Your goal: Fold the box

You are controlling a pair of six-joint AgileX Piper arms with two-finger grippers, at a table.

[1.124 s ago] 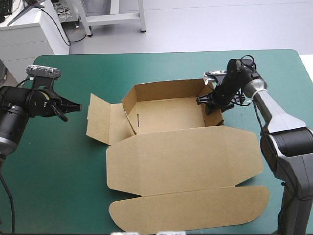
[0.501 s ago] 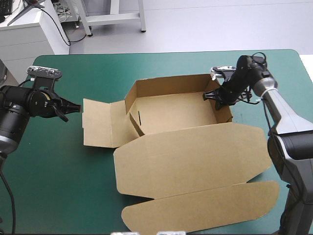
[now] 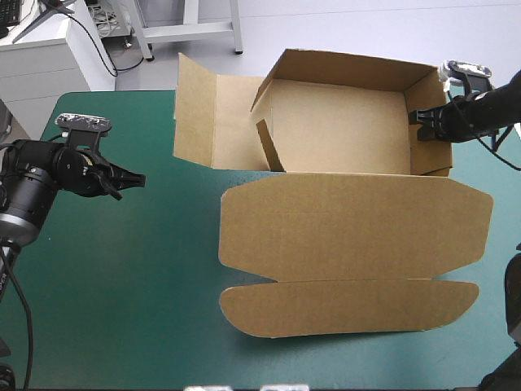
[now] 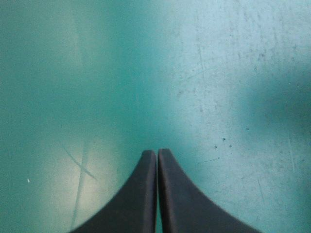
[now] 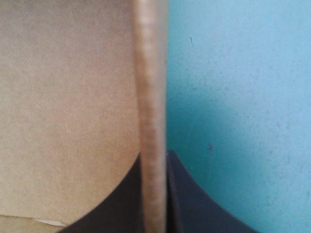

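Jaws on both arms are pressed together. The left gripper (image 3: pixel 138 177) holds nothing, its black fingers meeting in a point over the bare teal-green cover (image 3: pixel 122 285), well apart from the board. The right gripper (image 3: pixel 420 124) is clamped on the box (image 3: pixel 342 138), pinching its right wall (image 3: pixel 429 160) with one finger on each face of the board.

Nearest lies the lid's tuck flap (image 3: pixel 350 308), and beyond it the lid (image 3: pixel 350 228), sloping up off the cover to the tray. Farther back is the tray, its walls raised. It appears lifted and tipped so that its floor faces the high camera, with its far wall reaching past the table's far edge. On the tray's left side a short inner tab (image 3: pixel 267 145) stands, while the outer left flap (image 3: pixel 199 114) is spread open, not yet folded over.

The step in hand looks like repositioning the tray so that the left side can be finished. Done well, this calls for a firm pinch low on the right wall, since a one-sided hold may let the board twist. The tray should come down squarely, with the lid crease straight. The left gripper could then push the open flap up and over the tab from outside, keeping clear of the tray's floor.
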